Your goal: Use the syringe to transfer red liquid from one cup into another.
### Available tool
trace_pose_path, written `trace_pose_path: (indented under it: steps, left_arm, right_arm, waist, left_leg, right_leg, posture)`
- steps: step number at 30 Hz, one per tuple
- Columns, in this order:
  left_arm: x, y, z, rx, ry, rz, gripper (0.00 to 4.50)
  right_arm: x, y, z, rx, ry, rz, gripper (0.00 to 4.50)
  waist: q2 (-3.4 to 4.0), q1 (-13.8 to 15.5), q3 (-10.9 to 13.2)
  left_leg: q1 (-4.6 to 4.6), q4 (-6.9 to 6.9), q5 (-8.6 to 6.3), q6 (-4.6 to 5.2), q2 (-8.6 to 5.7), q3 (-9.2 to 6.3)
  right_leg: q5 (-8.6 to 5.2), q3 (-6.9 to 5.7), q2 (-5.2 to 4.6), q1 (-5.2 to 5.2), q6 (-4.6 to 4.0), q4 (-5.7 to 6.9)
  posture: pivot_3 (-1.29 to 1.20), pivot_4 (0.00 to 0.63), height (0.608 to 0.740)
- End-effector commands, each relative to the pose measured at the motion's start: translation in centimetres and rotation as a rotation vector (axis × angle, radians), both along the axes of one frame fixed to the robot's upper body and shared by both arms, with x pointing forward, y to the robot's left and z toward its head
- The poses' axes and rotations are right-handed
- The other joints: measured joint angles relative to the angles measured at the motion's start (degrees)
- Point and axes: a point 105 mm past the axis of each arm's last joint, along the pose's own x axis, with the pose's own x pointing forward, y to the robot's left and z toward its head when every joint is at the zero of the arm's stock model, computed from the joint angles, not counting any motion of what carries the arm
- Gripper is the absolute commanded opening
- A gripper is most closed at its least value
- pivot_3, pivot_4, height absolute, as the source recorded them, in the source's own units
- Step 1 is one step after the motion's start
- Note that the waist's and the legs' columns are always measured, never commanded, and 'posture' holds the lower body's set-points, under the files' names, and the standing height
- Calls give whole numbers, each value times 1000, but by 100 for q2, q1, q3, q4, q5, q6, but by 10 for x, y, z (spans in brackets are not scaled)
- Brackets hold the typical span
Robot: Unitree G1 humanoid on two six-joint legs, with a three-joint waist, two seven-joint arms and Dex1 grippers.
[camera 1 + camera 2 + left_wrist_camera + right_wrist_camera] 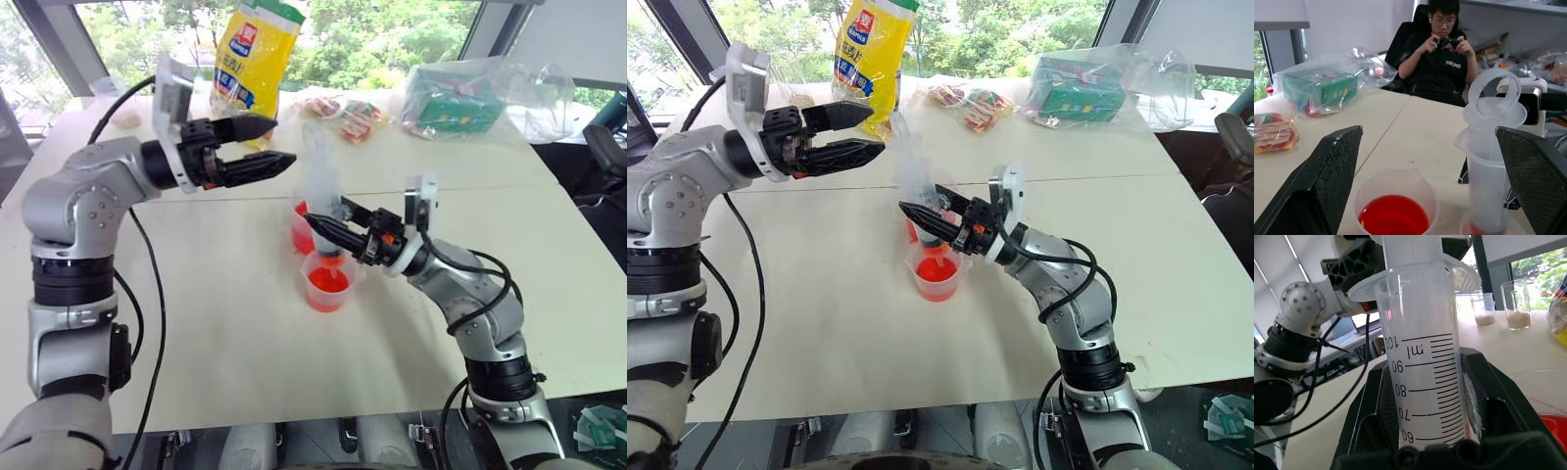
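The clear syringe [321,181] stands upright with its scale marks facing the right wrist view [1422,362]. My right gripper [328,220] is shut on its barrel. Its orange-red tip dips into the nearer clear cup [328,284], which holds red liquid [327,291]. A second clear cup [300,225], also red with liquid [1393,218], stands just behind it. I cannot tell which of the two cups is the taller. My left gripper [284,140] hangs open above the table, up and to the left of the syringe's top, pointing toward it with nothing between its fingers [1327,181].
At the back of the white table [225,323] lie a yellow bag [253,54], snack packets [348,113] and a green box in a clear bag [456,98]. A person [1442,44] sits in a chair beyond the table's right side. Two small cups of grains [1518,306] stand far left.
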Motion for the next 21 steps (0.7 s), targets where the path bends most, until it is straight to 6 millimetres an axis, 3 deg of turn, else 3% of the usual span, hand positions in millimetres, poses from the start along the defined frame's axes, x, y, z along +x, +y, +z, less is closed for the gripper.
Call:
trace_pose_path:
  steps: [1,20,21]
  left_arm:
    - [-6,-7,13,-4,-60,-33,4469]
    - [3,-25,14,-35,-79,-57,4469]
    - [3,-28,13,-35,-77,-61,4233]
  right_arm:
    - [-6,2,10,16,-56,16,1409]
    - [-10,5,6,-15,-60,24,1409]
    - [-10,5,7,-15,-60,24,1409]
  waist:
    - [0,2,0]
    - [-1,14,0]
    - [-1,21,0]
  left_leg:
    - [0,0,0,0,0,0]
    - [1,1,0,0,-1,0]
    - [0,1,0,0,-1,0]
  right_leg:
    - [0,0,0,0,0,0]
    - [0,0,0,1,0,0]
    - [0,0,0,1,0,-1]
  posture:
    - [0,150,740]
    - [0,150,740]
    - [0,150,740]
